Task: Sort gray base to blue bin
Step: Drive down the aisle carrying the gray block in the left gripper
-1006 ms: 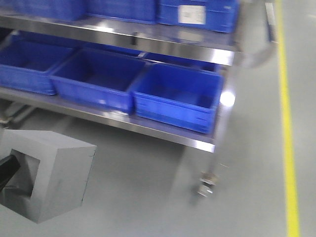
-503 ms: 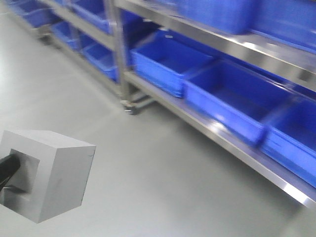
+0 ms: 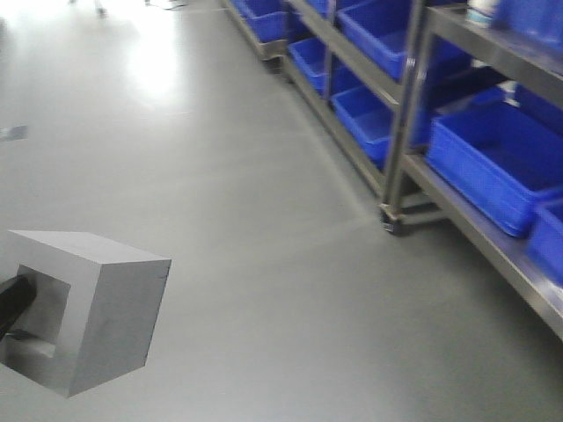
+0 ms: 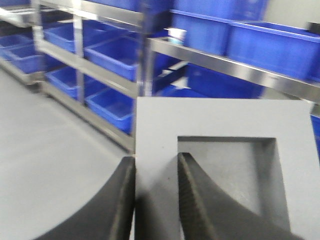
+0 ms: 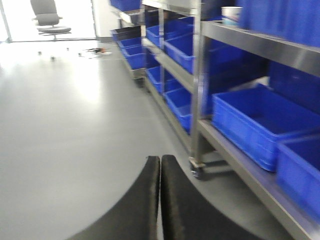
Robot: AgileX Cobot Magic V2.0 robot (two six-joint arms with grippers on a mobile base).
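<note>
The gray floor (image 3: pixel 264 220) now fills our front view, the shelf rack (image 3: pixel 409 105) having swung from ahead to our right, so the blue bin (image 3: pixel 497 167) sits aside while our left gripper (image 4: pixel 156 167) pinches the gray base (image 3: pixel 88 308) by its recess wall, and our right gripper (image 5: pixel 160 167) is closed and empty.

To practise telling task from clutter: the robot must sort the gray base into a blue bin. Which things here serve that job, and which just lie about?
Job: gray base, left gripper shut on it, blue bin on the rack.
Lying about: office chair, cup on the rack, right gripper, shut and empty.
</note>
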